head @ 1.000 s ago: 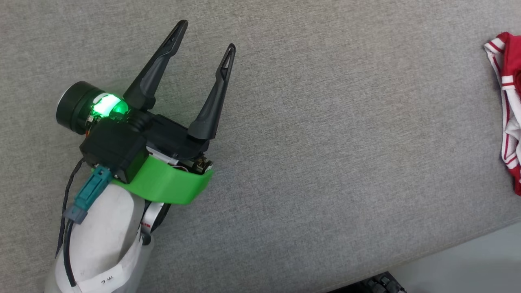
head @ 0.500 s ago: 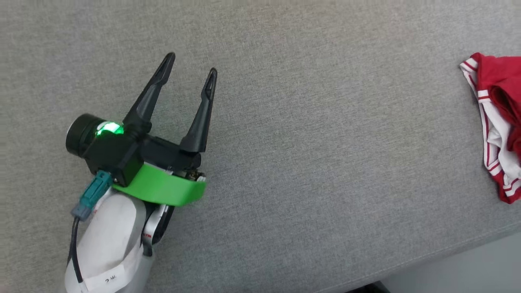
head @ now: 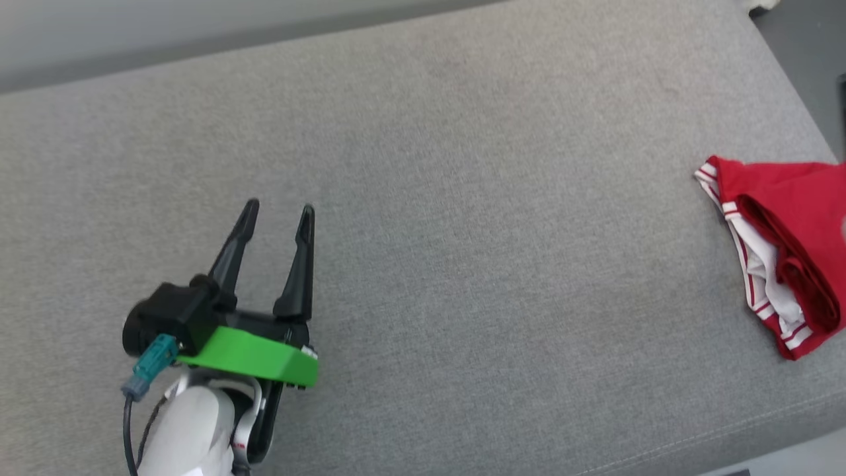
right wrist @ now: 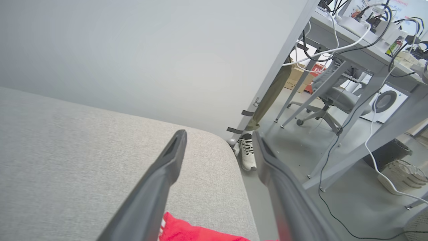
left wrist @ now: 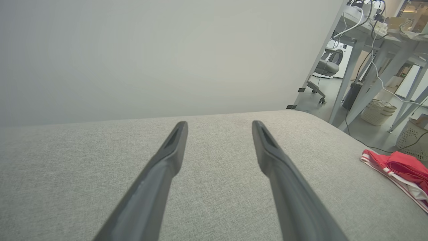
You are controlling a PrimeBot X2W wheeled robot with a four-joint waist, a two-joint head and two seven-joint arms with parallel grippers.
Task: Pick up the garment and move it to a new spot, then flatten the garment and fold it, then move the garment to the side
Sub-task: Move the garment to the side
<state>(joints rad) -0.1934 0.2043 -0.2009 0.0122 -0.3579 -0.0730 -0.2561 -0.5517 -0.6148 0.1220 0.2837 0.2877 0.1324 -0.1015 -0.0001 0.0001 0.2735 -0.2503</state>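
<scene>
**Surface.** A broad grey woven-fabric cushion (head: 462,198) served as the work surface. A pale wall stood behind it and bare floor lay past its right end.

**Task item.** The red short-sleeved garment with white, red-striped trim (head: 786,258) lay at the far right end of the cushion, near the front edge. It was gathered into a compact, layered bundle, and no print was visible. The left wrist view showed it low and to the right (left wrist: 401,167).

**Left gripper.** The left gripper (head: 279,206) hung over bare cushion at the lower left, well apart from the garment. Its two long dark fingers were spread and nothing lay between them (left wrist: 219,123).

**Right gripper.** In its own wrist view the right gripper (right wrist: 219,133) pointed past the cushion's rounded corner, its fingers parted and empty. Red cloth (right wrist: 187,231) showed at the bottom edge beneath them. Contact could not be determined.

**Other.** A person's foot in a white shoe (right wrist: 247,154) stood on the floor just beyond that corner.

**Assessment.** The layered bundle resting at one end suggested that the closing step, setting the garment aside, was in hand or complete. The fold's quality could not be confirmed. If so, the next move would call for both arms to draw clear without catching the cloth. Otherwise, the right gripper would need to descend and close on it.
</scene>
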